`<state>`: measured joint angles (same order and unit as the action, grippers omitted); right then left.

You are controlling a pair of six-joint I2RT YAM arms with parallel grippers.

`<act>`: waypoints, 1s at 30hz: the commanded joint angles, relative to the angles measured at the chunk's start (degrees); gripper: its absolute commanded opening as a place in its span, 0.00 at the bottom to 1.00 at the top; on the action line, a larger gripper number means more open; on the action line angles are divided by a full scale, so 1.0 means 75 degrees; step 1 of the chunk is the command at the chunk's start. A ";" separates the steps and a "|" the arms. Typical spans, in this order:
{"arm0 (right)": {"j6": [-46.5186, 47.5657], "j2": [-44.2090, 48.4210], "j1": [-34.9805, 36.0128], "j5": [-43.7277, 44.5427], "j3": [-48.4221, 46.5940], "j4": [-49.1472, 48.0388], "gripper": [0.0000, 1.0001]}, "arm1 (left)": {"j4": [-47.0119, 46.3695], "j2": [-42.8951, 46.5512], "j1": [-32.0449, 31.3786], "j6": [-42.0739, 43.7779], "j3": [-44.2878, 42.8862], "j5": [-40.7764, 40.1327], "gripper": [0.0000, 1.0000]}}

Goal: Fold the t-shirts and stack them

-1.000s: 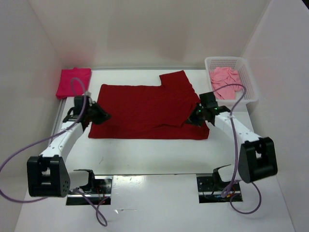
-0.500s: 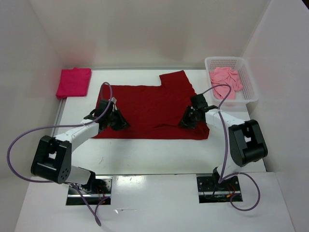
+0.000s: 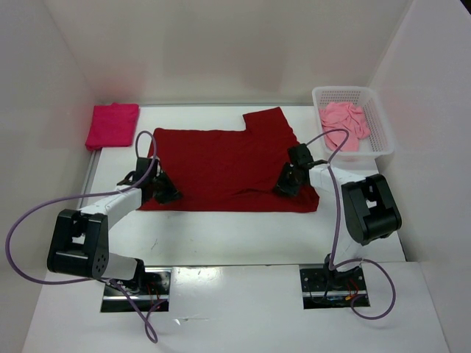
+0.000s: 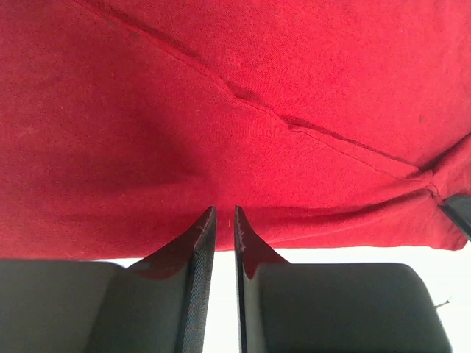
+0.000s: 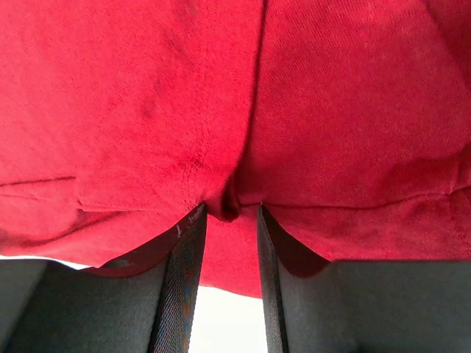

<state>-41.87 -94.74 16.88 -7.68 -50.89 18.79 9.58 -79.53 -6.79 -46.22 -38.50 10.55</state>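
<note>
The dark red t-shirt [image 3: 228, 162] lies spread across the middle of the table, one sleeve pointing to the back. My left gripper [image 3: 165, 195] sits low at its front left hem [image 4: 221, 110]. Its jaws [image 4: 224, 209] stand a narrow slit apart with bare table showing between them. My right gripper [image 3: 285, 184] rests on the shirt's right side. It is open [image 5: 229, 209], and a small ridge of red cloth [image 5: 221, 95] is bunched at its fingertips. A folded magenta t-shirt [image 3: 112, 125] lies at the back left. The salmon-pink t-shirt [image 3: 344, 119] is crumpled in the basket.
A white mesh basket [image 3: 383, 140] stands at the back right corner, close to the right arm's cable. White walls close in the table on the left, back and right. Purple cables loop out from both arms.
My right gripper has opened, moving a little left onto the shirt. The left gripper swung right along the front hem, then drew back slightly left.
</note>
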 commanded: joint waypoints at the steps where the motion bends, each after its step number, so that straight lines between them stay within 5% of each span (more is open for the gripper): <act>1: 0.0121 -0.0083 0.0057 0.0368 -0.0386 -0.0290 0.39 | -0.0141 0.0103 0.0049 0.0221 0.0048 0.0117 0.22; 19: -0.0043 -0.1007 0.0057 -0.0897 -0.1627 -0.0443 0.13 | -0.0141 0.0232 0.0120 0.0150 0.0270 0.0047 0.22; 27: 0.0028 -0.2109 0.0607 -0.0827 -0.3420 -0.0114 0.13 | -0.0072 0.0489 0.0120 -0.0072 0.0201 0.0047 0.22; 30: 0.0028 -0.2461 0.0689 -0.0757 -0.3947 -0.0044 0.30 | 0.0010 0.0642 0.0120 -0.0142 0.0119 -0.0034 0.22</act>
<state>-42.22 -111.07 20.88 -13.41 -76.64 18.39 9.47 -77.10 -6.17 -46.78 -36.73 10.70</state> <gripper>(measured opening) 0.270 0.222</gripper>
